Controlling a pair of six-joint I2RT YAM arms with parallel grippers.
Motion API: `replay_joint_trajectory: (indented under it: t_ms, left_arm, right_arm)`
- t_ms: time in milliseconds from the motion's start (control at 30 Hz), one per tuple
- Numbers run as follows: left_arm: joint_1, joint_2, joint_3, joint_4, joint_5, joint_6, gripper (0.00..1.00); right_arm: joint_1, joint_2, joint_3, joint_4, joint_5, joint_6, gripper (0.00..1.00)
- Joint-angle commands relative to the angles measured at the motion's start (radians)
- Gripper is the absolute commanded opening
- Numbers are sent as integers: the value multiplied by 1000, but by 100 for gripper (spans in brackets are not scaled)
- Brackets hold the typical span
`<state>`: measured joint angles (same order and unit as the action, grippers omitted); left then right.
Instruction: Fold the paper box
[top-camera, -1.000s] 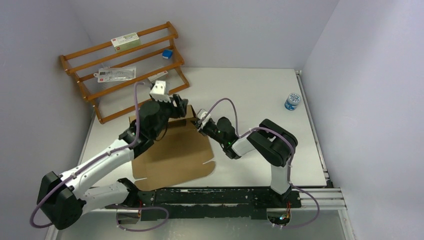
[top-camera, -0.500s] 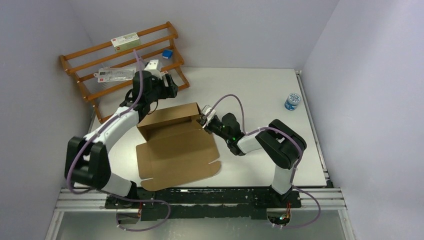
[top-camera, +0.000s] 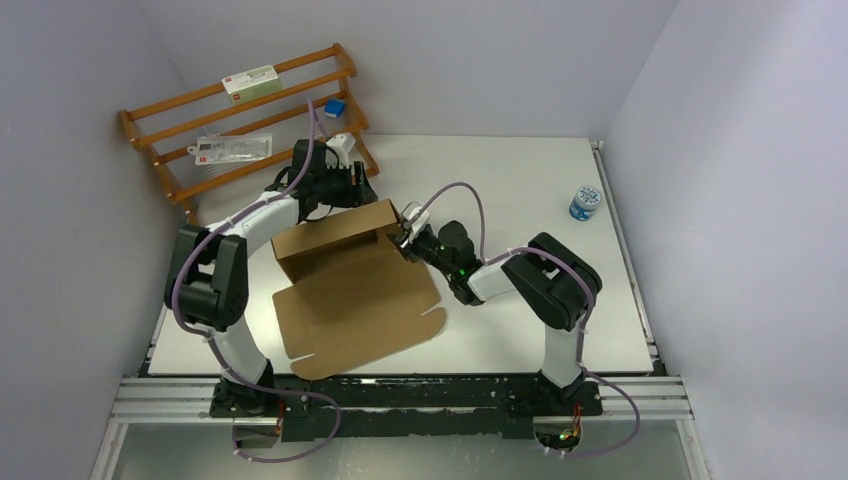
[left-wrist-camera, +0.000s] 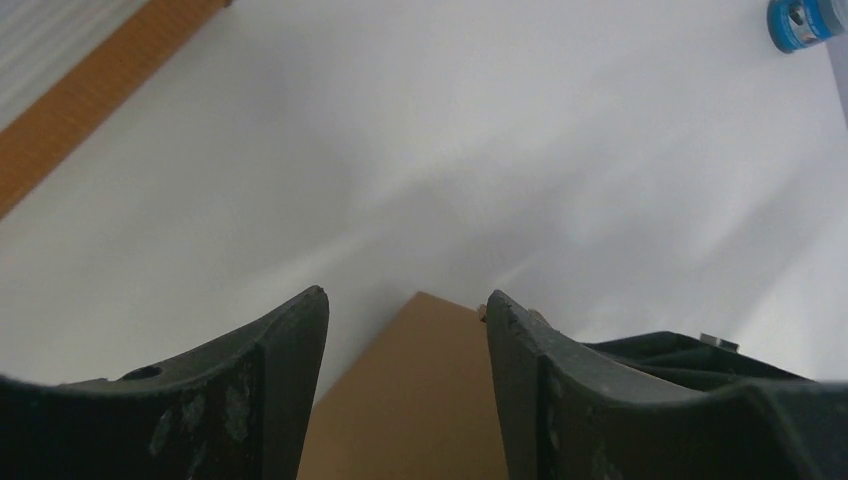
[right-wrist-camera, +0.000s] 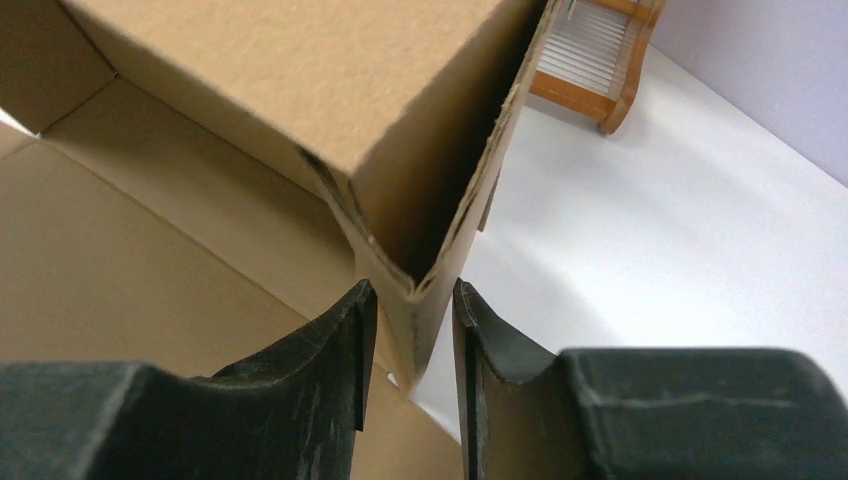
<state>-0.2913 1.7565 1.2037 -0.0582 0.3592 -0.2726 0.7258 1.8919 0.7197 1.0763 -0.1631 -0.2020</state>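
Top external: cardboard box (top-camera: 350, 290), half-formed, left of centre on white table (top-camera: 520, 190); back wall upright, front panel lying flat. Entry, right gripper (top-camera: 404, 240): fingers clamped on the wall's right corner fold. Entry, left gripper (top-camera: 360, 185): fingers apart, over the back wall's upper edge, near wooden rack (top-camera: 240, 120).

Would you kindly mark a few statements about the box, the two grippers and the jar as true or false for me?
1. The right gripper has a corner of the paper box between its fingers. True.
2. The left gripper is shut. False: its fingers are apart, with the box's edge showing between them.
3. The paper box lies entirely flat. False: its far wall stands up, while the near panel lies flat on the table.
4. A blue-capped jar stands to the right, apart from the box. True.
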Motion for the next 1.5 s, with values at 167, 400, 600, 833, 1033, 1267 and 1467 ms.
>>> replay_joint_trajectory:
  t_ms: [167, 400, 600, 833, 1033, 1267, 1467]
  left_arm:
    - [4, 46, 27, -29, 178, 10, 62]
    - [4, 85, 62, -78, 205, 24, 63]
    - [4, 80, 54, -41, 280, -9, 67]
    - [5, 77, 43, -33, 289, -38, 69]
    - [16, 79, 65, -82, 160, -27, 72]
    - [2, 121, 35, -18, 207, -47, 69]
    - [-10, 139, -3, 50, 279, -76, 68]
  right_arm:
    - [-6, 100, 60, 162, 54, 67, 35]
    - [-6, 68, 90, 91, 106, 112, 24]
    - [-5, -38, 115, -153, 230, 150, 22]
    - [-5, -128, 257, -617, 278, 194, 23]
    - [-5, -156, 239, -717, 321, 200, 24]
    - [-5, -123, 142, -563, 346, 189, 24]
    - [-5, -81, 89, -402, 376, 230, 27]
